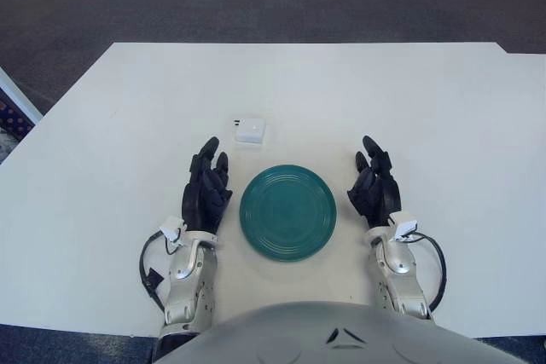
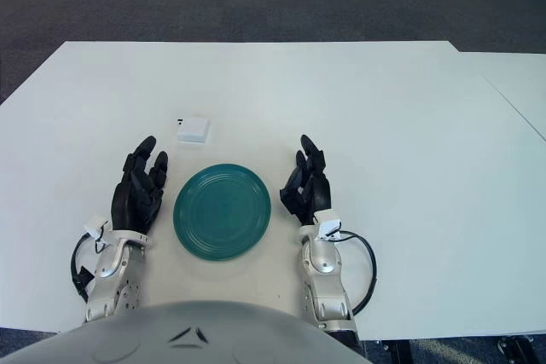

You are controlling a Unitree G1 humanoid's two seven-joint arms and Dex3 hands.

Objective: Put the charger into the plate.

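Observation:
A small white charger lies on the white table, a little beyond the plate and left of its middle. The teal plate sits near the table's front edge, with nothing in it. My left hand shows just left of the plate, fingers spread and holding nothing, its fingertips a short way short of the charger. My right hand shows just right of the plate, fingers relaxed and holding nothing.
The white table stretches wide to both sides and beyond the charger. Dark carpet lies past its far edge. A second white surface adjoins it at the right.

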